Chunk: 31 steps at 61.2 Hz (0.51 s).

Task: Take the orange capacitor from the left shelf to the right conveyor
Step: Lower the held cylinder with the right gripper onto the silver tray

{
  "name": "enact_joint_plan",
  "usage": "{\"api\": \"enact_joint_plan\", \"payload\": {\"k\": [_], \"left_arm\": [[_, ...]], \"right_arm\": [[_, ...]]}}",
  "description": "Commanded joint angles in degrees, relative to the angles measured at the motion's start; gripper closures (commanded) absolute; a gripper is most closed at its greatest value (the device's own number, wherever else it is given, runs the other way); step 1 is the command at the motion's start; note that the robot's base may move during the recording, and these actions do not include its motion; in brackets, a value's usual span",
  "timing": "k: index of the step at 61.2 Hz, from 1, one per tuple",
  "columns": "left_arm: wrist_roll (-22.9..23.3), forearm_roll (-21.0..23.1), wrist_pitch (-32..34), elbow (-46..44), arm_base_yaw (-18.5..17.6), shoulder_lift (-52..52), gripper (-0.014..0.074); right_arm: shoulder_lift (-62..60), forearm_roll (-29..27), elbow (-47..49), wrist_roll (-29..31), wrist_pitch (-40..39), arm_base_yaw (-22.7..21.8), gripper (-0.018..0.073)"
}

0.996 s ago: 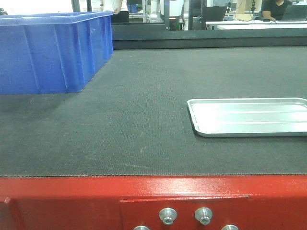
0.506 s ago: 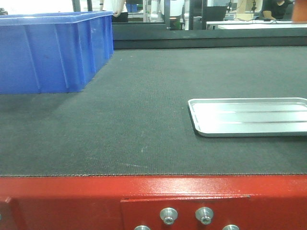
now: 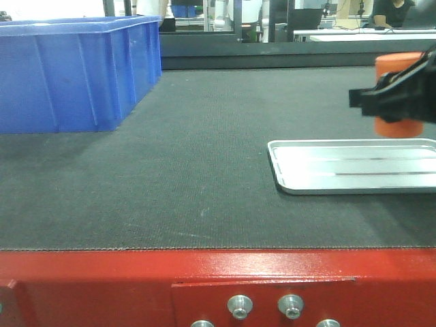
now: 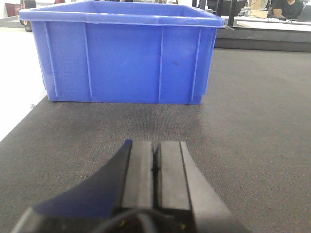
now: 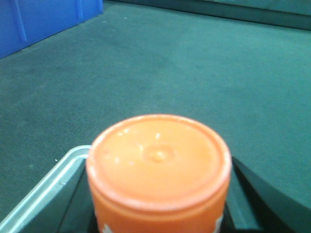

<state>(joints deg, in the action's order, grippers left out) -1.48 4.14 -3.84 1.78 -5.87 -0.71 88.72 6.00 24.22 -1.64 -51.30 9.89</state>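
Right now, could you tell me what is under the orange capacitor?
The silver tray lies below the orange capacitor, held above by the right gripper; the gripper hides part of it.

Front view low at conveyor [image 3: 204, 170] edge, wrist views close, all sharing belt

I get bright, even overhead light with strong glare whitening the silver tray [image 3: 351, 165], a soft shadow under the blue bin [image 4: 121, 53], and the orange capacitor [image 5: 158, 167] blurred close to my right wrist lens.
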Motion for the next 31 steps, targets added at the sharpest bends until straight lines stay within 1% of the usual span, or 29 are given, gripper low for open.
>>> {"api": "enact_joint_plan", "payload": {"k": [1,12,31], "left_arm": [[0.1,0.1,4.9,-0.3,0.1,-0.6,0.0723],[0.1,0.1,4.9,-0.3,0.1,-0.6,0.0723],[0.1,0.1,4.9,-0.3,0.1,-0.6,0.0723]], "right_arm": [[1.8,0.9,1.1,0.2,-9.9,0.1,0.0509],[7.5,0.9,1.5,0.2,-14.1,-0.1,0.0509],[11.6,0.9,2.6,0.2,-16.0,-1.5,0.0508]]}}
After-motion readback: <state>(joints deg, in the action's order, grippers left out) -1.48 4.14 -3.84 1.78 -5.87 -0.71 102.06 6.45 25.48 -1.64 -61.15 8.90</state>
